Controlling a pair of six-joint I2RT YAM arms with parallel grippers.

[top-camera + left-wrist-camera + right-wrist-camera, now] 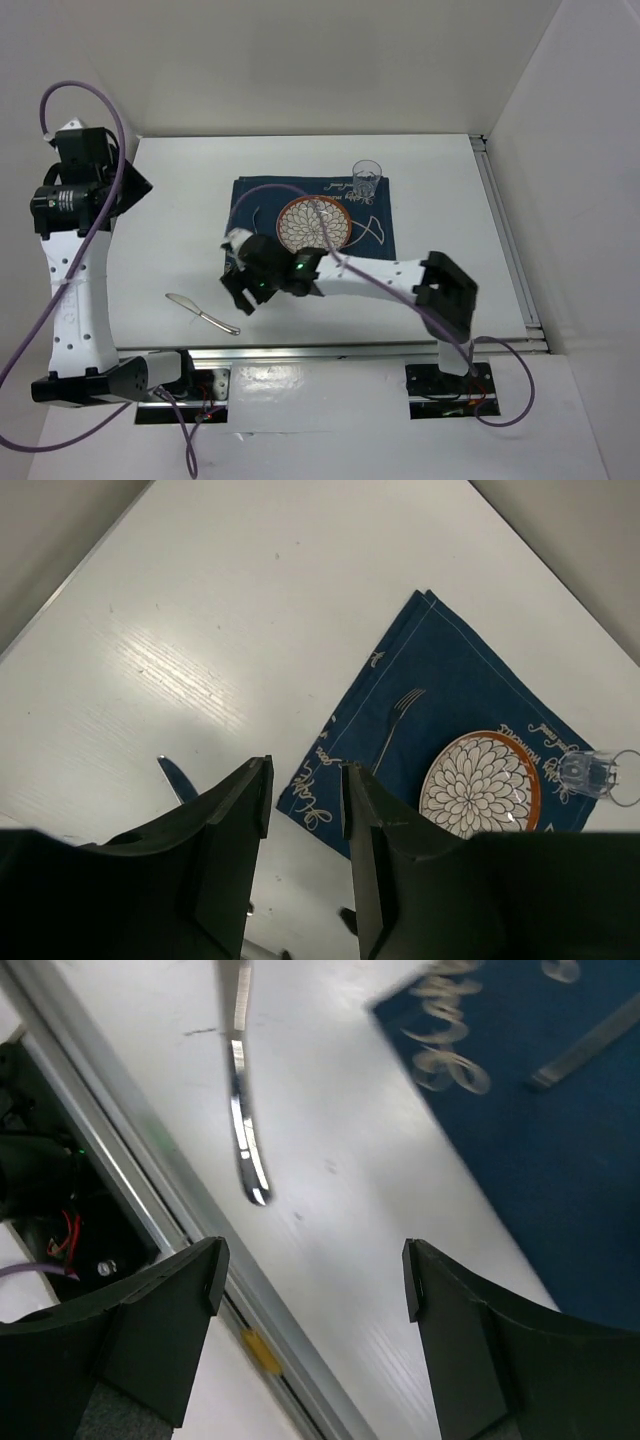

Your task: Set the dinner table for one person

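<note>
The white dinner table (180,220) carries a navy placemat (260,195). On the mat are a patterned plate with an orange rim (313,222), a fork (395,720) to its left and a clear glass (367,178) at the far right corner. A silver knife (203,313) lies on the bare table, left of the mat and near the front rail. My right gripper (240,298) is open and empty, low over the table between the knife and the mat's near left corner. In the right wrist view the knife (240,1110) lies ahead of the open right gripper (312,1260). My left gripper (140,185) is open and empty, raised at the far left.
An aluminium rail (330,350) runs along the table's near edge, with wiring and the arm bases in front of it. A second rail (510,240) runs down the right side. White walls close in the back and sides. A purple cable loops over the plate.
</note>
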